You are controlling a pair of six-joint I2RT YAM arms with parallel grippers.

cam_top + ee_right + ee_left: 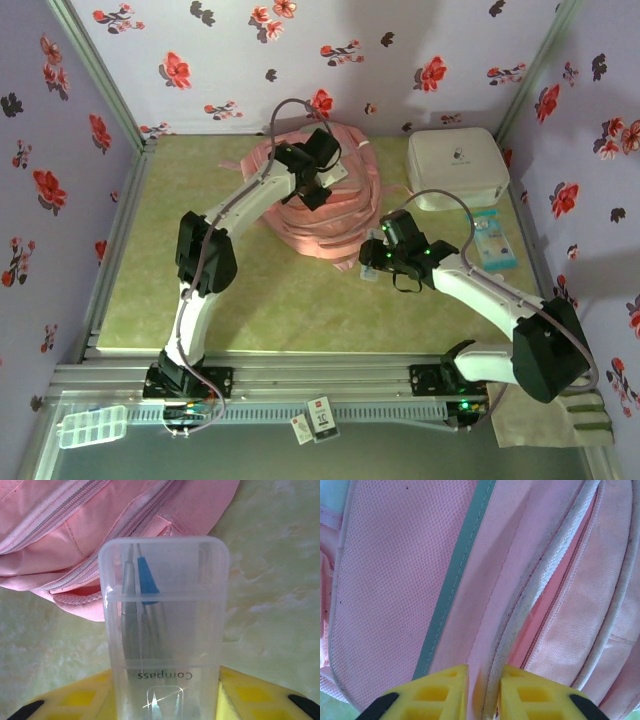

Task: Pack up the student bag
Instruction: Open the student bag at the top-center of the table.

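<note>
The student bag [330, 225], a large soft pink fabric backpack, is laid flat toward the back middle of the surface [270, 310], a pale green sheet with a marbled pattern. From the left wrist, the bag's cloth is seen as a fine woven mesh. It is crossed by a smooth grey-green tape strip [455, 575] and ridged with white corded piping [530, 595] beside a pink zip. The left jaws are closed on one of these piped ridges, which is pinched between blocky yellow fingers [440, 692] moulded with square recesses.

The right jaws are clamped on a compass case [165, 630], a frosted clear plastic box with rounded corners and the word "Compass" printed on it. Grey metal legs and a blue part are dimly seen inside. The case is held just beside the bag's near right edge, where a zip and a stitched hem are seen.

A white rounded-square hard case [457, 168] with a smooth shell is set at the back right, near the bag. A flat teal packet [492, 242] lies just in front of it. A clear compartment box [92, 428] rests at the near left.
</note>
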